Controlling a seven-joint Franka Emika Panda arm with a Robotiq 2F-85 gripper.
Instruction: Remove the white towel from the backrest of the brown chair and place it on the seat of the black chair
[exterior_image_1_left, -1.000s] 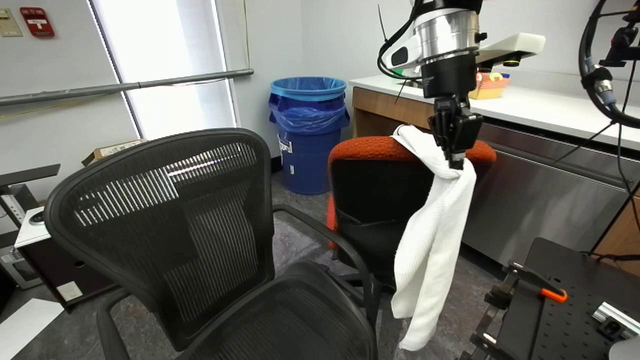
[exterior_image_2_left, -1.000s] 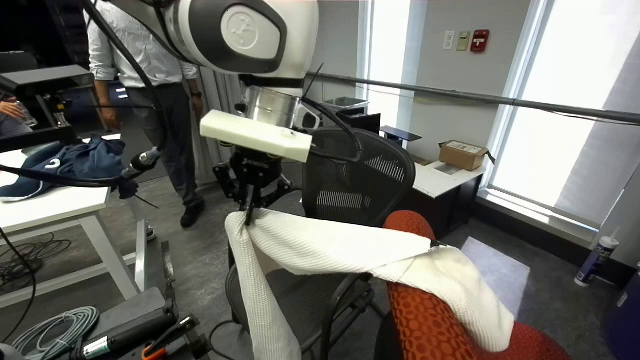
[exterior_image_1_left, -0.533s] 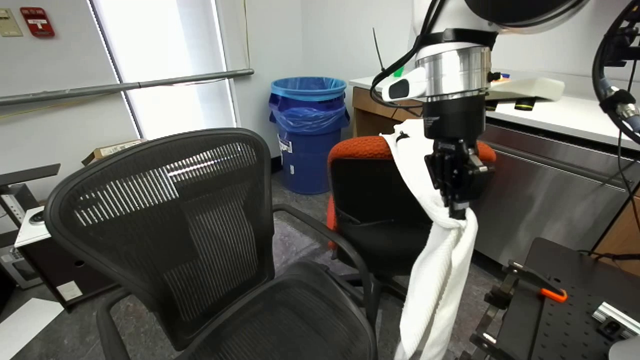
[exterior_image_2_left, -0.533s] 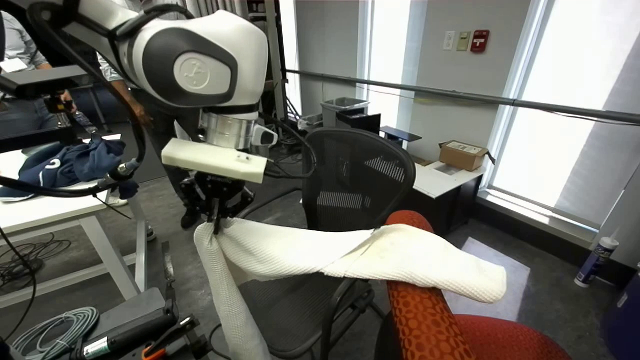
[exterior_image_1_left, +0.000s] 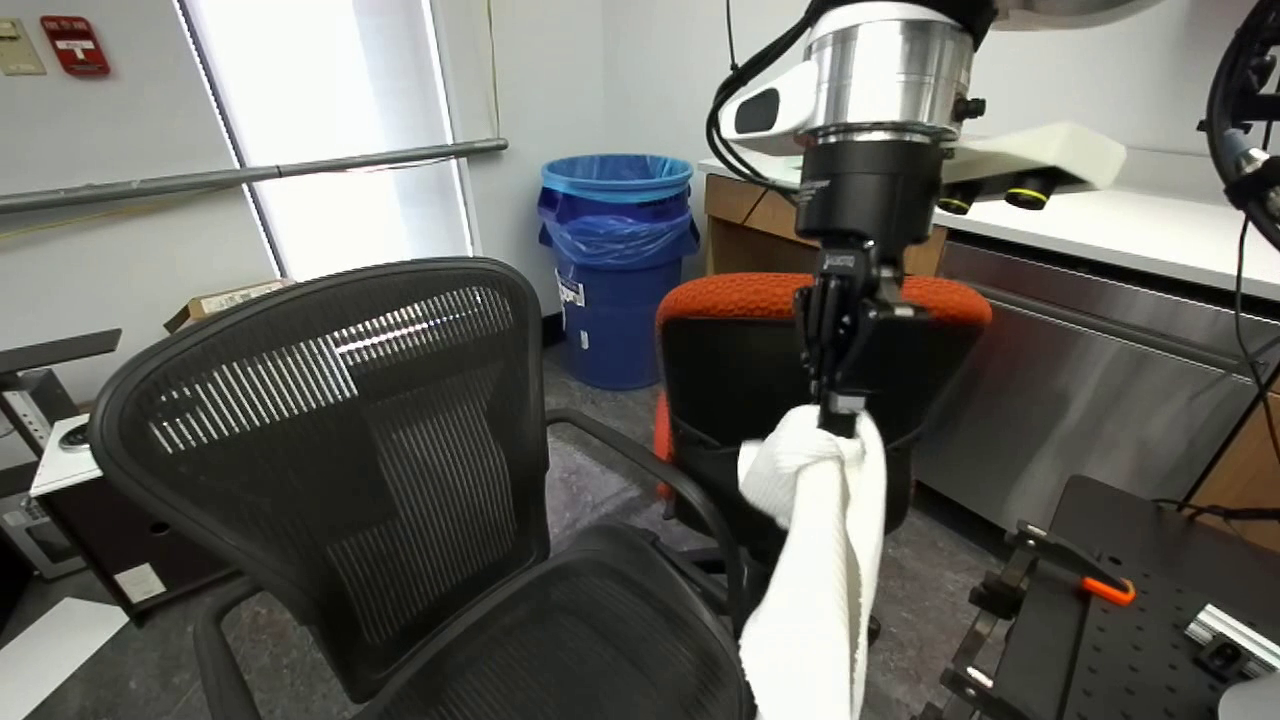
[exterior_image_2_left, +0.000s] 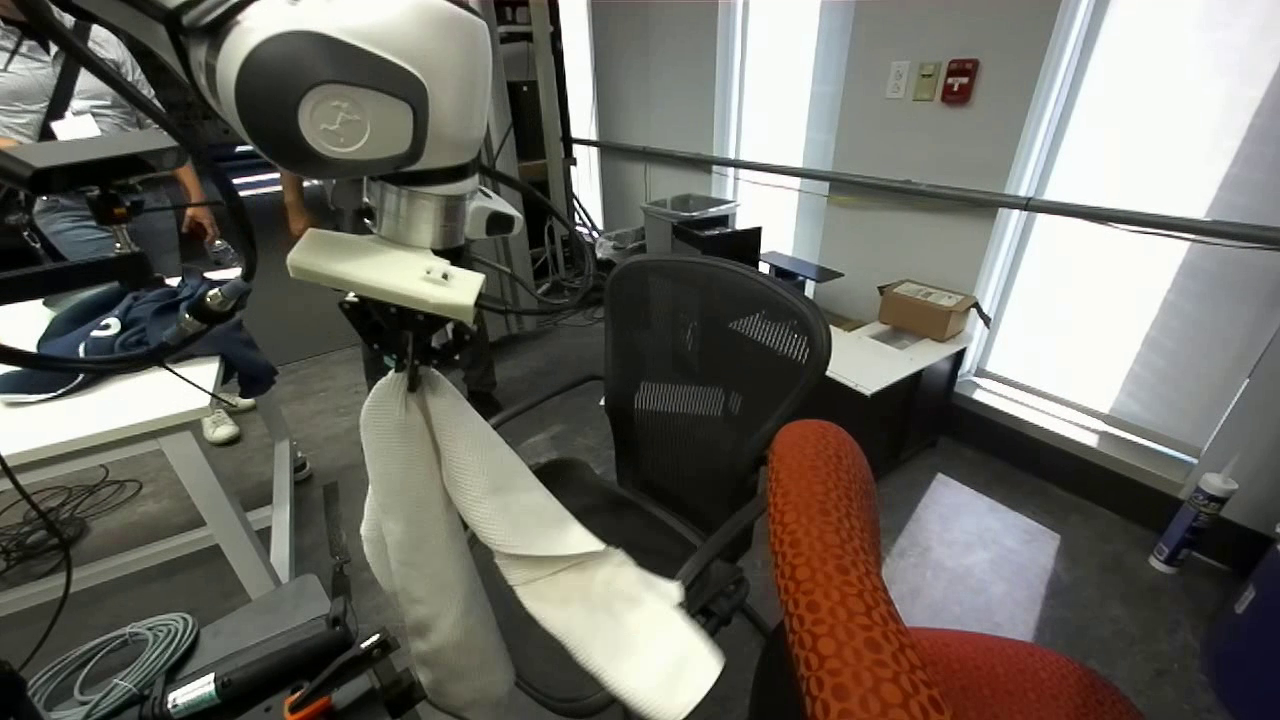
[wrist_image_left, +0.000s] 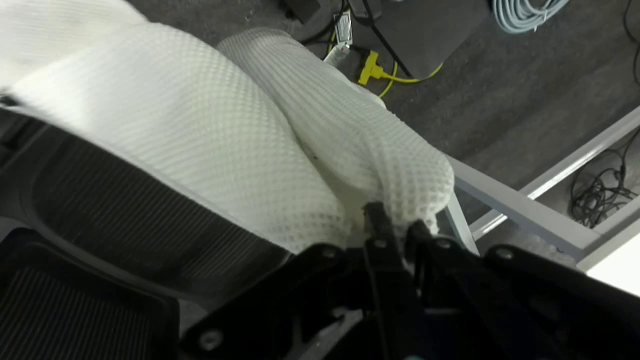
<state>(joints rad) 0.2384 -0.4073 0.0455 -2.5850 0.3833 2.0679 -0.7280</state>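
Observation:
My gripper shows in both exterior views (exterior_image_1_left: 838, 422) (exterior_image_2_left: 411, 380) and in the wrist view (wrist_image_left: 395, 220). It is shut on the white towel (exterior_image_1_left: 812, 590), pinching it partway along; it also shows in the wrist view (wrist_image_left: 200, 135). In an exterior view the towel (exterior_image_2_left: 600, 610) hangs in two limp parts, one straight down, one trailing toward the brown chair (exterior_image_2_left: 830, 560). The towel is off that chair's orange backrest (exterior_image_1_left: 740, 296). The black chair (exterior_image_1_left: 330, 440) stands beside it; its seat (wrist_image_left: 145, 200) lies lower left of the towel in the wrist view.
The black chair's armrest (exterior_image_1_left: 690, 490) rises between its seat and the brown chair. A black perforated platform (exterior_image_1_left: 1150, 600) with tools stands nearby. A white table (exterior_image_2_left: 130, 415) holds dark blue cloth. A blue bin (exterior_image_1_left: 620, 280) and a counter (exterior_image_1_left: 1120, 215) are behind.
The gripper has moved away from the brown chair, drawing the towel along. The towel's far end has slid off the orange backrest and now hangs down. The gripper has stayed shut on it.

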